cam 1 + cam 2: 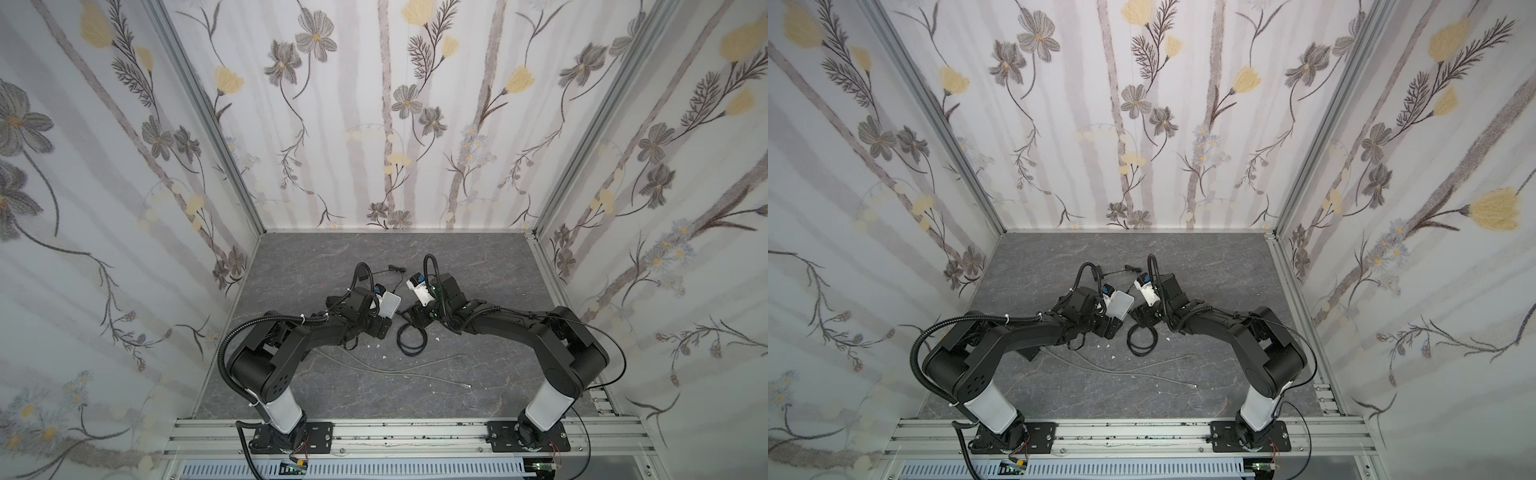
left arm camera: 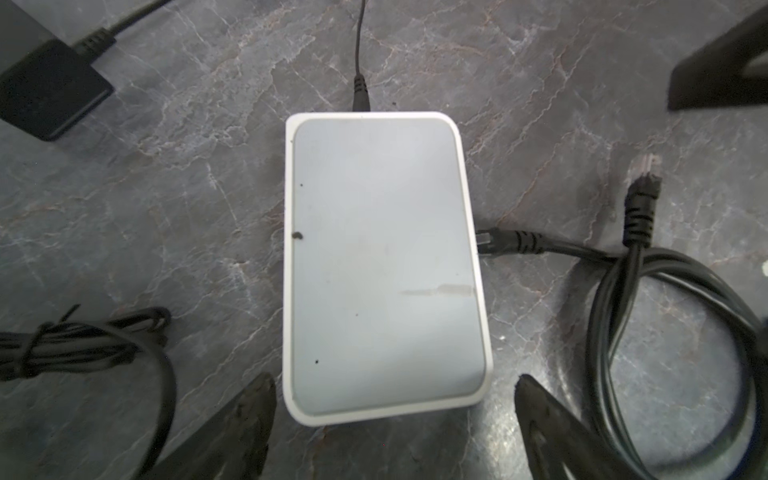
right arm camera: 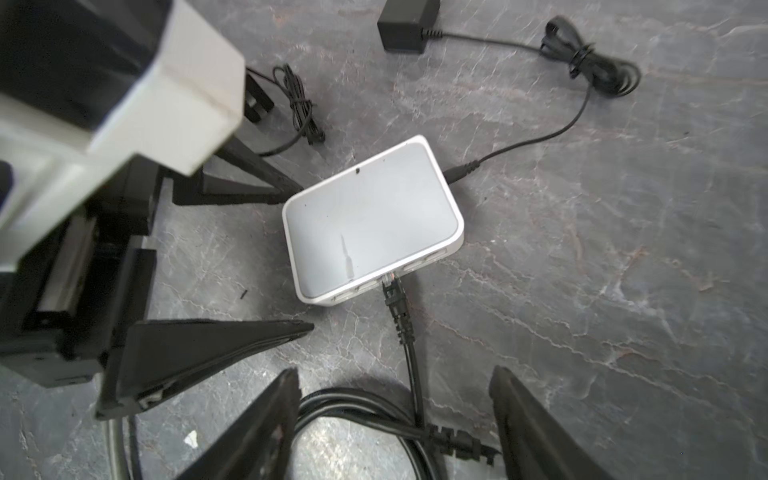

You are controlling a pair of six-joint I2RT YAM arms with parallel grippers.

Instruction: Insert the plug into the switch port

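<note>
Plug (image 3: 392,286) found at port (image 3: 386,279) in switch (image 3: 370,220) side, depth unclear; judged light, rigid, cable (image 3: 353,403) springy, best pinched at boot (image 3: 399,309); left gripper (image 2: 395,378) spread astride switch, right gripper (image 3: 395,370) spread over cable, both empty.

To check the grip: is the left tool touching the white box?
Apart. The left wrist view shows bare table between the white box and both fingers of the left tool.

Partly covered by the left arm (image 1: 316,328) in both top views: the switch (image 1: 390,305) (image 1: 1121,305). Too blurred in the right wrist view to judge the depth of the plug (image 3: 395,299) in the switch port (image 3: 386,279). Cut off there at the edge: cable loop (image 3: 357,401), right gripper (image 3: 395,374).
</note>
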